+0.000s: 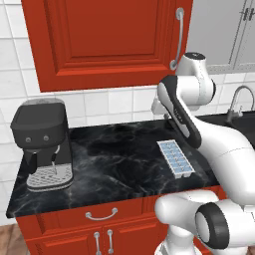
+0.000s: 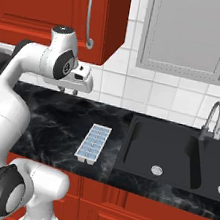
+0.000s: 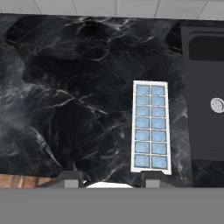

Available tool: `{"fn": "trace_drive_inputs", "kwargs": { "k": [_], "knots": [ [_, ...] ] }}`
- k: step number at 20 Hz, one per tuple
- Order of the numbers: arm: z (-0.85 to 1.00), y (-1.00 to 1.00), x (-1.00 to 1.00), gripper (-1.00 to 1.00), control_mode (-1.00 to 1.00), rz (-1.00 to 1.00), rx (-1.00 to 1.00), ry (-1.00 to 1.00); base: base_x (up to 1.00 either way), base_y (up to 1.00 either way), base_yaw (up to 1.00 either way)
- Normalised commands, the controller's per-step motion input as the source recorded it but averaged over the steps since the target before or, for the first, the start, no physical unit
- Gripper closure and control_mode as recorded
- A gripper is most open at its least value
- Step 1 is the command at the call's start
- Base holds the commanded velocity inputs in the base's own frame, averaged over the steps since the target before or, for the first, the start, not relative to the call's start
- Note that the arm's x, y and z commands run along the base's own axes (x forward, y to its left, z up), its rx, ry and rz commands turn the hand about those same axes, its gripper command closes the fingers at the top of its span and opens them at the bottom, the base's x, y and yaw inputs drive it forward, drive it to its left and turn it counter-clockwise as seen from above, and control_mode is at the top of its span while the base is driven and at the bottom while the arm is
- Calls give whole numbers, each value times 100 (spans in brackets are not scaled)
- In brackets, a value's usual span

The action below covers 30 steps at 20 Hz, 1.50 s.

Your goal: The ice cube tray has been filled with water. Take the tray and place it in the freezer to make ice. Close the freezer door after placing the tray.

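Observation:
The ice cube tray (image 1: 175,158) (image 2: 93,143) (image 3: 150,127) lies flat on the black marble counter (image 1: 114,159), close to the front edge and just left of the sink. Its two rows of cells hold pale blue water (image 3: 150,112). My gripper (image 2: 68,91) (image 3: 111,178) hangs well above the counter, to the left of the tray, pointing down. Its fingertips (image 3: 72,178) stand apart with nothing between them, so it is open. The freezer and the freezer door are out of view.
A black coffee machine (image 1: 42,144) stands at the counter's left end. The black sink (image 2: 175,156) with its faucet (image 2: 212,119) lies right of the tray. Red upper cabinets (image 1: 109,40) and grey cabinet doors (image 2: 195,35) hang above the counter.

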Motion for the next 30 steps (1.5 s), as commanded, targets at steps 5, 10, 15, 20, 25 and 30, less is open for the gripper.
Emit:
{"fn": "trace_drive_inputs", "kwargs": {
  "k": [5,10,15,20,25,30],
  "knots": [
    [0,0,-7,-100,-100,0,0,0,0,0,0],
    [-15,0,-37,-100,-100,0,0,2,0,0,0],
    [-20,0,-39,-100,-100,1,0,0,0,0,0],
    [-7,-10,-34,-100,-100,0,4,0,0,0,0],
    [-15,-21,-19,-100,-100,0,6,-1,0,0,0],
    [-19,-11,-5,-100,-100,-3,0,0,0,0,0]
  ]
}}
